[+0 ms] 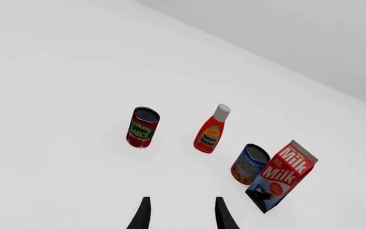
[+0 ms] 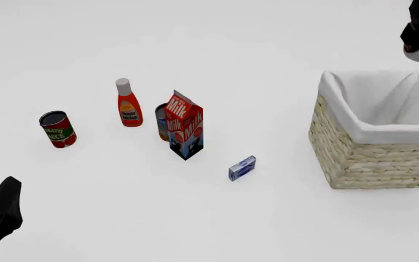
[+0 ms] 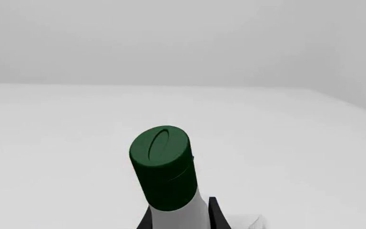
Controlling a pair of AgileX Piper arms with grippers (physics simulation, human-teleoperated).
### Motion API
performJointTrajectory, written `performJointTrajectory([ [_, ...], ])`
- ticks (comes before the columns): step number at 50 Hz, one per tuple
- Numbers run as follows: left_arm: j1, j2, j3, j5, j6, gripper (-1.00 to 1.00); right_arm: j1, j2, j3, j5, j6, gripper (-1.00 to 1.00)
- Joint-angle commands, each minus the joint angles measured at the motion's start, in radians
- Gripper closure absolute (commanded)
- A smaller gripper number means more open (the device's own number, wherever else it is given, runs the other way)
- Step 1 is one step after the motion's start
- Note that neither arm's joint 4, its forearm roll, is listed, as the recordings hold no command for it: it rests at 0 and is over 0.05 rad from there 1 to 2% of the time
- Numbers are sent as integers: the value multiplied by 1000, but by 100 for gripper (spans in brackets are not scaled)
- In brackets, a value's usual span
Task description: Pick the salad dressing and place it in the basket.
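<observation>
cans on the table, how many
2: the tomato sauce can stands far left; a blue-labelled can stands behind the milk carton, partly hidden. None seen elsewhere.

White table (image 2: 268, 33) — two cans, red bottle (image 2: 128, 103), milk carton (image 2: 185, 125), small box (image 2: 242, 168), basket (image 2: 373, 155).

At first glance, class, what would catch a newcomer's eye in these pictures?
The big wicker basket with white lining sits at the table's right. Left of centre cluster a milk carton, red bottle and tomato sauce can. The right gripper grips the green-capped salad dressing.
</observation>
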Motion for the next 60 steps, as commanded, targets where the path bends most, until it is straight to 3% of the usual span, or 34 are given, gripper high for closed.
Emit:
performJointTrajectory([
  [1, 5, -20, 0, 17, 327, -100, -36, 66, 7, -59, 48, 100],
  [14, 3, -50, 0, 46, 327, -100, -60, 199, -7, -124, 57, 100],
  [33, 11, -38, 0, 39, 325, -100, -78, 307, -28, -141, 60, 100],
  [50, 6, 24, 0, -25, 326, -100, -91, 257, 39, -128, 57, 100],
  [60, 6, -2, 0, 1, 324, -100, -79, 220, 65, -101, 38, 100],
])
